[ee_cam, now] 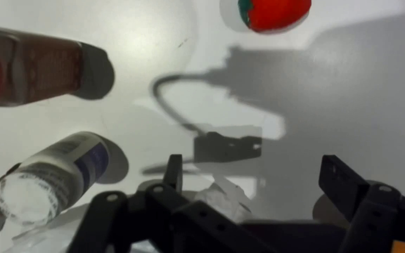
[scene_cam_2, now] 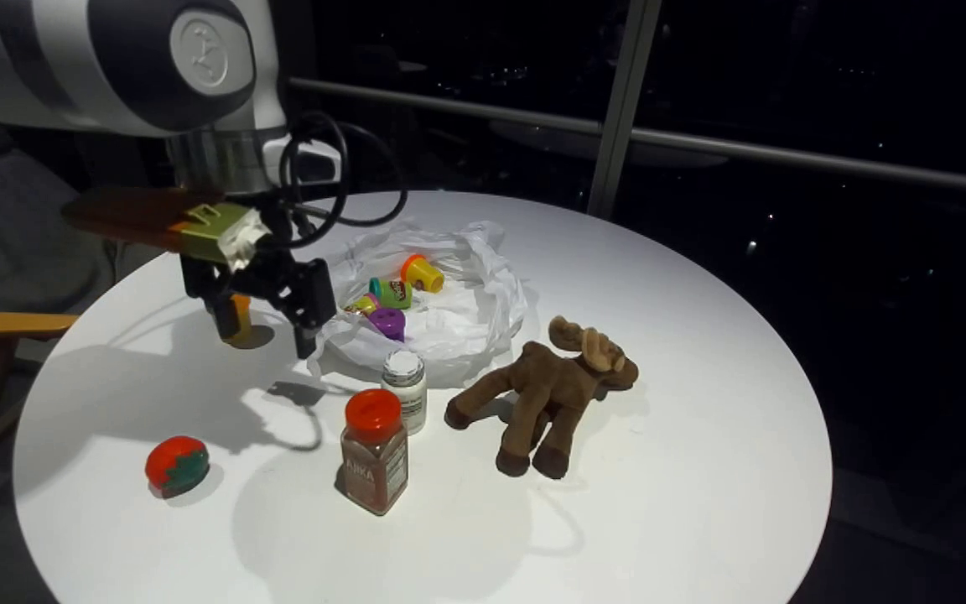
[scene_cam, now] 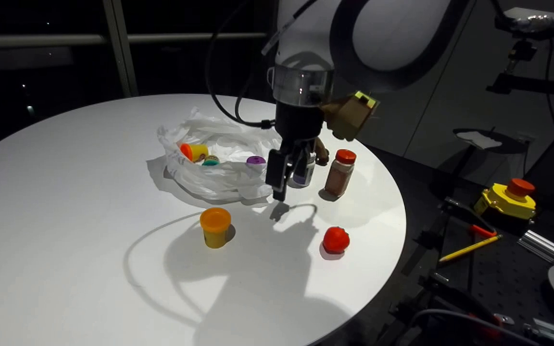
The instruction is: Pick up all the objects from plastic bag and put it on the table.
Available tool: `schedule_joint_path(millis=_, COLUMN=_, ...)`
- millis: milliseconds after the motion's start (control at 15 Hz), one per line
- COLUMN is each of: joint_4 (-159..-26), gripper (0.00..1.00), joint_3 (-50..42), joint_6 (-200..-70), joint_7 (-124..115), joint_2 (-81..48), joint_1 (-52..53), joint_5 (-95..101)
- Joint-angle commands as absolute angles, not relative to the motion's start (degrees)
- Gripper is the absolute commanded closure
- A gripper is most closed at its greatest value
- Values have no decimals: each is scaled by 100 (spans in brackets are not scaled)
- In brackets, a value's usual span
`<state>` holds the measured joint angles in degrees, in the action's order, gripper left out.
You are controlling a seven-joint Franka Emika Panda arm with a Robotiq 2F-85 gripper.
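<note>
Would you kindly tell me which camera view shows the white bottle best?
The wrist view, since the white bottle appears large, whole and unobstructed. Both exterior views show it partly hidden, by the gripper or the red-capped bottle.

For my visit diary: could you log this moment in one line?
gripper: open, empty | plastic bag: tubs inside | table: orange-lidded tub, red toy, red-capped bottle, white bottle, plush moose

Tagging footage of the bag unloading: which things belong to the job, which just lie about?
Job: gripper; plastic bag, holding purple tub, green tub, pink-rimmed tub, yellow tub; round white table; on it, presumably unloaded: upright orange-lidded tub, red toy fruit, red-capped spice jar, white-capped bottle, plush moose.

Lying about: yellow pencil, emergency-stop button.
</note>
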<state>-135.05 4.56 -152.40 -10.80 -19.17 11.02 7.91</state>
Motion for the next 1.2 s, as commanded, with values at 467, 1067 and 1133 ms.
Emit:
schedule_joint_path(millis=467, joint_4=-11819, gripper=0, joint_3=231, joint_6=-14254, joint_7=-1175, joint_2=-2116, joint_1=1114, joint_5=928)
schedule_joint_path(millis=1067, joint_4=-10649, gripper=0, joint_3=590, joint_6=-14187, joint_7=875, joint_2=-3044, joint_1=948, joint_5=1081)
schedule_joint_path(millis=1133, joint_4=-10512, gripper=0, joint_3=642, joint_6=-14143, joint_7=1188, joint_2=-3158, joint_1=908, joint_5=1088)
